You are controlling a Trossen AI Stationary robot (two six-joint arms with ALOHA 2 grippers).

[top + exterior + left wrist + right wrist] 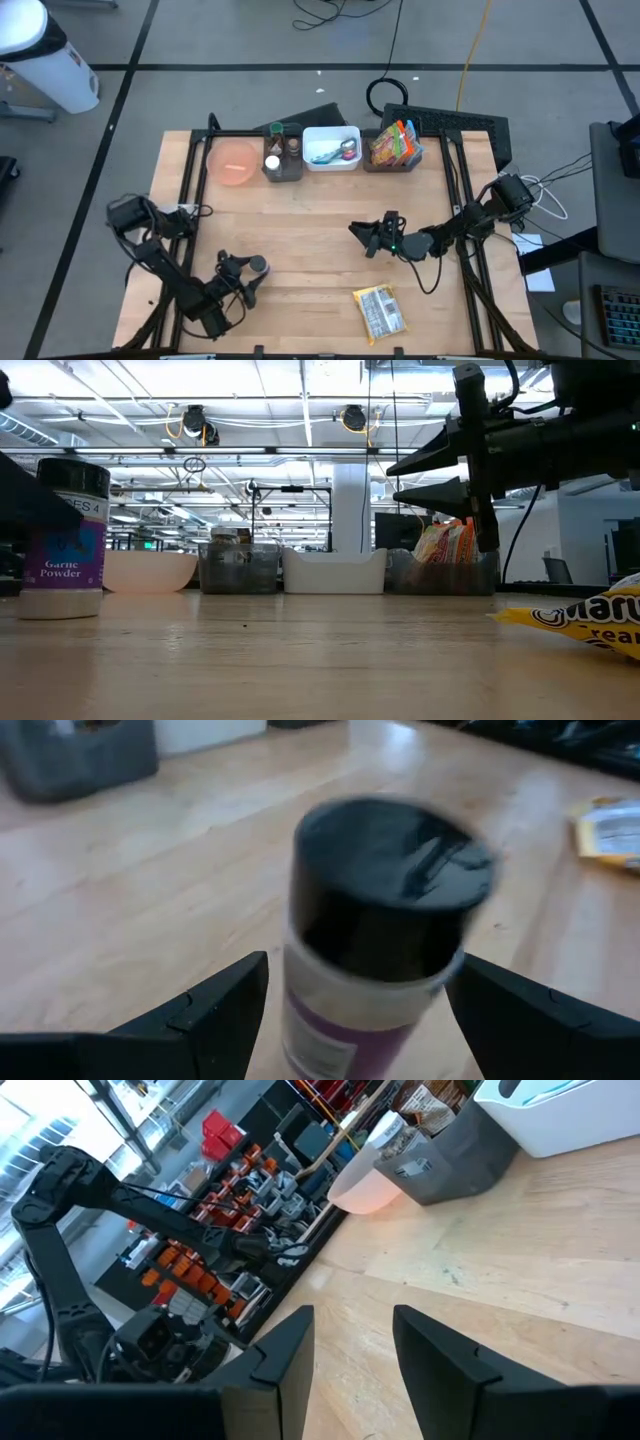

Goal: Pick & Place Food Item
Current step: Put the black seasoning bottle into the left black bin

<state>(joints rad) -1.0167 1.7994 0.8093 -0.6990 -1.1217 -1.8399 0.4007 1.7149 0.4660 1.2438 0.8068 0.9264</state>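
While the garlic powder jar (pixel 375 930) is being straddled by the widely spread fingers of the left gripper (pixel 243 268) near the table's (pixel 300 220) front left, whether it is being touched cannot be told, and its label is being cut off to "Garlic Powder" in the low view. The yellow snack packet (pixel 380 311), lying front right, is showing only broken lettering. The right gripper (pixel 364 236), partly open and empty, is being held above mid-table.

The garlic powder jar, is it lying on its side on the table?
No, the garlic powder jar stands upright on the table, with its black cap on top.
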